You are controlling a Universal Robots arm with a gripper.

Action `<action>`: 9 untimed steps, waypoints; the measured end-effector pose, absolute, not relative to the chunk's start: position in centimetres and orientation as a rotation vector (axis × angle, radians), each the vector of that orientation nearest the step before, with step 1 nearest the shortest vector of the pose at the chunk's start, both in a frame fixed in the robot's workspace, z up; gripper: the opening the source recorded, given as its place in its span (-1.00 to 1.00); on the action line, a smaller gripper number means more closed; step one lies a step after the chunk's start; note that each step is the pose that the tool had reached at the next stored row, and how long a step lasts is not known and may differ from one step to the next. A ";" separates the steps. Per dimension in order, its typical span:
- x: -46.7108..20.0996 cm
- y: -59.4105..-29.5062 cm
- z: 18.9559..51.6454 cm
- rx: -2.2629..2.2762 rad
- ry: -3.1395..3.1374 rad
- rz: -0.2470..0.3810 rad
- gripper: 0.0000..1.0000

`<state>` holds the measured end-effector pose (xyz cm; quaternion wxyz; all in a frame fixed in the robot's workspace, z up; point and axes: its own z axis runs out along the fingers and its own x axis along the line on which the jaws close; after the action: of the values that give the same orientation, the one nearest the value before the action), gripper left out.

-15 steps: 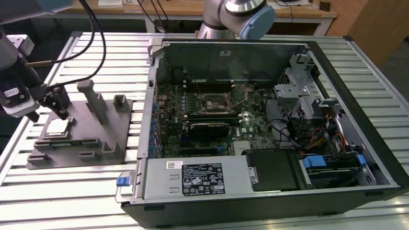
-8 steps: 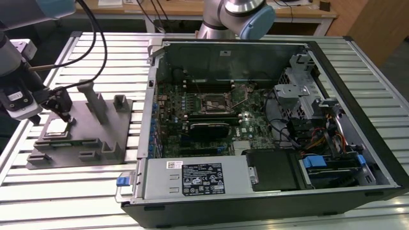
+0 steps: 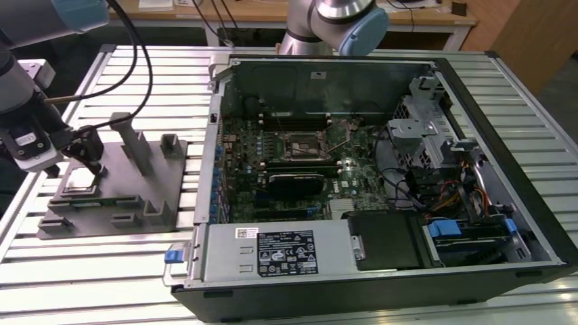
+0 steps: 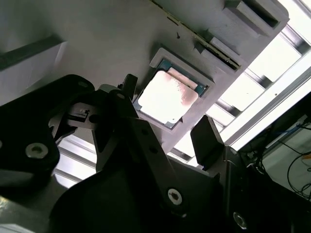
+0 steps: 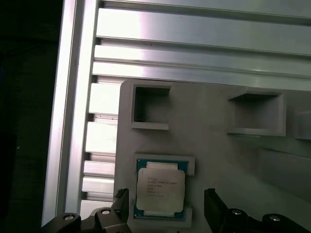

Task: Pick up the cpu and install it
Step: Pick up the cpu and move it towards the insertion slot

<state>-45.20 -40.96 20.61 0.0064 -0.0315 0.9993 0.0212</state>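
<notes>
The cpu (image 5: 160,191) lies flat, metal plate up, in a shallow square pocket of the grey tray (image 5: 209,145). It is not lifted and not in the computer. In the second wrist view the cpu (image 4: 167,99) sits in the same pocket with its blue-green rim showing around the plate.

The gripper (image 5: 165,199) is open, with nothing held. One dark finger (image 5: 210,204) stands off one side of the pocket and the other stands at the opposite side, so the chip is between them. Neither finger touches the chip in either wrist view. How high the tips are above the tray, I cannot tell.

In the exterior view the gripper (image 3: 88,161) points down over the cpu (image 3: 80,177), at the end of the tray (image 3: 135,196) toward the exterior view's left. Upright posts (image 3: 135,145) rise from the tray just beside the gripper. Two empty square pockets (image 5: 150,107) sit further along the tray.

The tray rests on a slatted aluminium table (image 3: 108,277). An open computer case (image 3: 505,203) lies on the table just beside the tray, on the exterior view's right. The dark socket frame (image 3: 302,145) on its motherboard is well apart from the gripper.
</notes>
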 end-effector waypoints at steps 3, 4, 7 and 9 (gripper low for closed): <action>-45.3 -40.9 20.3 -0.097 3.127 0.066 0.44; -45.4 -40.9 20.2 -0.097 3.127 0.066 0.44; -45.5 -40.9 19.9 -0.095 3.126 0.066 0.44; -45.5 -40.8 19.8 -0.095 3.127 0.066 0.44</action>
<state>-45.46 -40.81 19.75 0.0065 -0.0303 0.9993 0.0210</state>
